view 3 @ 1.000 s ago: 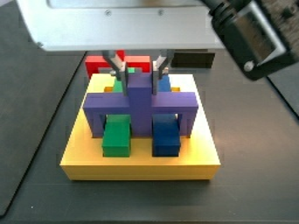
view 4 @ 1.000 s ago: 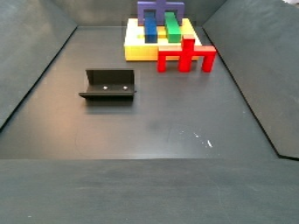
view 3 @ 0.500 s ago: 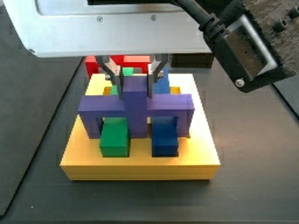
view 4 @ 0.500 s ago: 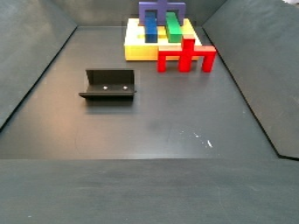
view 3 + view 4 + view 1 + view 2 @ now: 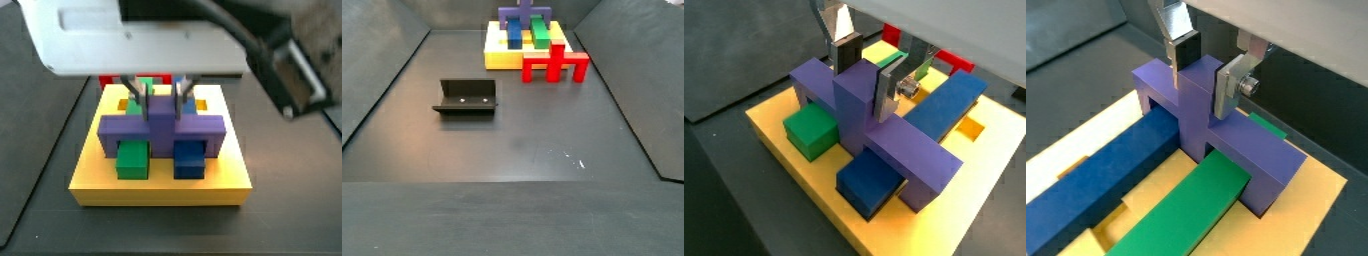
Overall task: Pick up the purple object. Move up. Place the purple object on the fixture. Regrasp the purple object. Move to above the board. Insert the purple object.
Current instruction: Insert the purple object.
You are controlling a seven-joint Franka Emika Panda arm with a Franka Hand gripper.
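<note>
The purple object [image 5: 160, 125] sits across the green bar [image 5: 132, 158] and blue bar [image 5: 190, 158] on the yellow board [image 5: 160, 185], its arms low over the bars. My gripper [image 5: 159, 97] hangs straight above it. In both wrist views the silver fingers press both sides of the raised centre of the purple object [image 5: 885, 140] [image 5: 1200, 120], so the gripper [image 5: 869, 85] [image 5: 1205, 85] is shut on it. The black fixture [image 5: 466, 97] stands alone on the dark floor, well away from the board [image 5: 502, 58].
A red cross-shaped block [image 5: 553, 65] stands against the board's side; its top shows behind the board [image 5: 114, 76]. Dark walls enclose the floor. The arm's white body fills the upper part of a side view.
The gripper has come down with the purple object; the block now sits lower, closer onto the bars and board. Nothing else has moved.
</note>
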